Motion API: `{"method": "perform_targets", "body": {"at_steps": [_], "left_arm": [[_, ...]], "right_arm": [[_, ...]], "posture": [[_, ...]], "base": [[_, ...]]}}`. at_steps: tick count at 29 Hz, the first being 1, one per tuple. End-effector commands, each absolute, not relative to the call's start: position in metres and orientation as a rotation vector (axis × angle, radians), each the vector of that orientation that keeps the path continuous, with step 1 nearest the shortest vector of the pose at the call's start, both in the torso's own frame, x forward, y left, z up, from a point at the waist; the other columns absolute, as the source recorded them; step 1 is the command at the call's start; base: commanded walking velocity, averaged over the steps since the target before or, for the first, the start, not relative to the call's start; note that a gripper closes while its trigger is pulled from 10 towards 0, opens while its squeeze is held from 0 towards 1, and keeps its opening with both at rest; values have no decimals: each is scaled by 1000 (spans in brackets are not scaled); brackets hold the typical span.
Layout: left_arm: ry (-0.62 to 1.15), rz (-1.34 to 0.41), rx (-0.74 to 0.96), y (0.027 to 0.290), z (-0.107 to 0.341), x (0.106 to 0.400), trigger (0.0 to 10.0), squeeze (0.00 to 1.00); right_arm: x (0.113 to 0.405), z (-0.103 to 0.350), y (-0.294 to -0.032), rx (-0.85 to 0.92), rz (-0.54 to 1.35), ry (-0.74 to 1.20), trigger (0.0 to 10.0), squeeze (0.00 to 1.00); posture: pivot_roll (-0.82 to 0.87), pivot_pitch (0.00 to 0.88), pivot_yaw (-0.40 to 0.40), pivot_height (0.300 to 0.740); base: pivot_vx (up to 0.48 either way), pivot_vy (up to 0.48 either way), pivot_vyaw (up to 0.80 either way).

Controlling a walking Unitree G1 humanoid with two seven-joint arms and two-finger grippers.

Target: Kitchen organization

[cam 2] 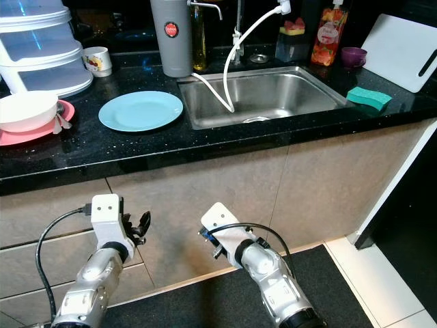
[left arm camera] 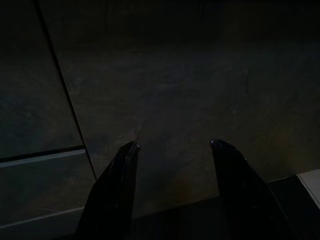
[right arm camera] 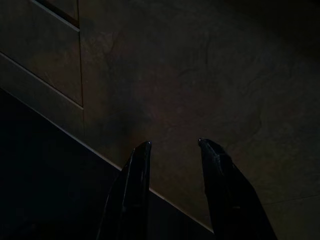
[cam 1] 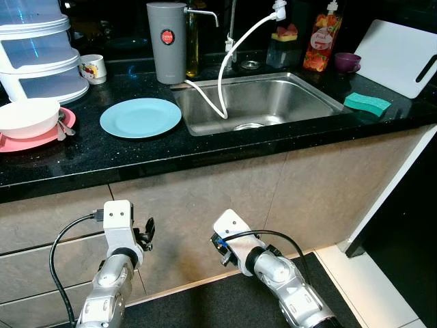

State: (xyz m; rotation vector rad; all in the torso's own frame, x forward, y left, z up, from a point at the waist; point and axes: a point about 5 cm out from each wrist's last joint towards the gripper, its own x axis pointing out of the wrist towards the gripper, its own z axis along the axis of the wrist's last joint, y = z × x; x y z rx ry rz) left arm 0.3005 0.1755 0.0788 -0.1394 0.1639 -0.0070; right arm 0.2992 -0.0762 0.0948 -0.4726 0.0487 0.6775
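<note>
A humanoid robot stands before a black kitchen table point(cam 1: 205, 154), both arms low against the beige cabinet front point(cam 1: 225, 198) beneath it. The left gripper point(left arm camera: 172, 150) and the right gripper point(right arm camera: 172, 147) each hang with fingers apart and nothing between them, pointed at the cabinet panels in deep shade. The dishes to be sorted all lie above and beyond the grippers: a light-blue plate point(cam 1: 141, 117) sits just left of the stainless sink point(cam 1: 263, 102), and a white bowl point(cam 1: 27, 117) rests on a pink plate point(cam 1: 37, 137) at the table's far left. The blue plate lies almost directly above the left arm, which looks the nearer one for a first reach upward. A green sponge point(cam 1: 367, 103) lies right of the sink.
</note>
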Motion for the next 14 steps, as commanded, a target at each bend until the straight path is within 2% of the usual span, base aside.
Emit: {"method": "perform_targets", "body": {"at_steps": [1,14], "left_arm": [[172,4,-137,178,76,300,10000,0],[170,2,-129,178,77,301,10000,0]], "right_arm": [[300,93,-78,-466,673,59,10000,0],[301,93,-77,-465,673,59,10000,0]], "posture": [[-99,54,31,740],[-102,55,33,740]], "base": [[0,0,0],[0,0,0]]}}
